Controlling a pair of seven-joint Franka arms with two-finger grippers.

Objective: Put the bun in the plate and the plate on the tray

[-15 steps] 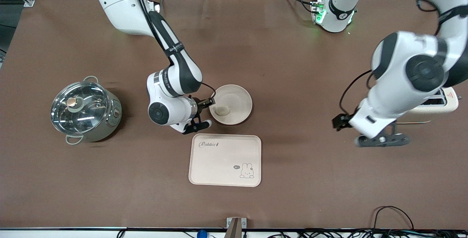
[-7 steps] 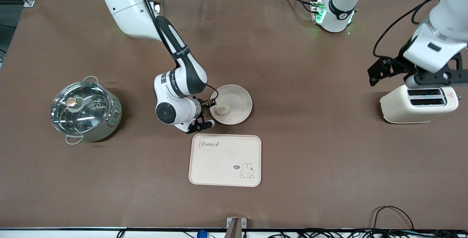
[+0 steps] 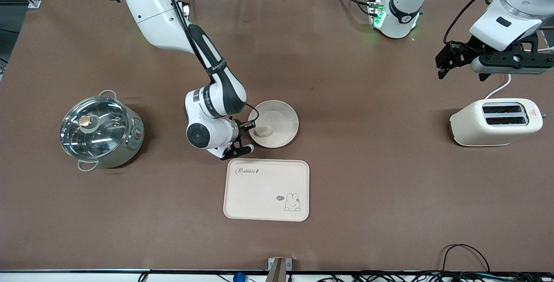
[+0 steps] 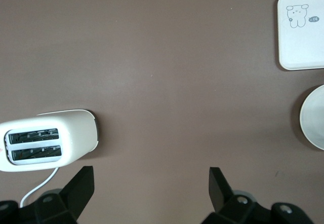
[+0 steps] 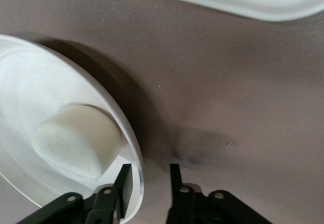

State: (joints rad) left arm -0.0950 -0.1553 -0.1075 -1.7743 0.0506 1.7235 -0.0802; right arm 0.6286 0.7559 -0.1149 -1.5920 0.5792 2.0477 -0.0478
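- I see the bun (image 3: 262, 131) lying in the plate (image 3: 283, 119), which sits on the table just beside the tray (image 3: 266, 189), farther from the front camera.
- My right gripper (image 5: 148, 181) straddles the plate's rim, one finger inside by the bun, not pinching yet.
- My left gripper (image 4: 152, 186) waits spread wide above the toaster (image 3: 496, 121).

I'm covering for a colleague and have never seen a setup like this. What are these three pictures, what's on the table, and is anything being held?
Two white robot arms work at a brown table. One picture looks down from across the table; the other two come from cameras on each arm's wrist.

The bun already lies in the plate. The tray sits empty, nearer the front camera than the plate. A lidded pot stands toward the right arm's end, a toaster toward the left arm's.

The right gripper straddles the plate's rim, one finger inside, one outside, not visibly clamped yet. The left gripper waits open in the air over the table by the toaster, holding nothing.
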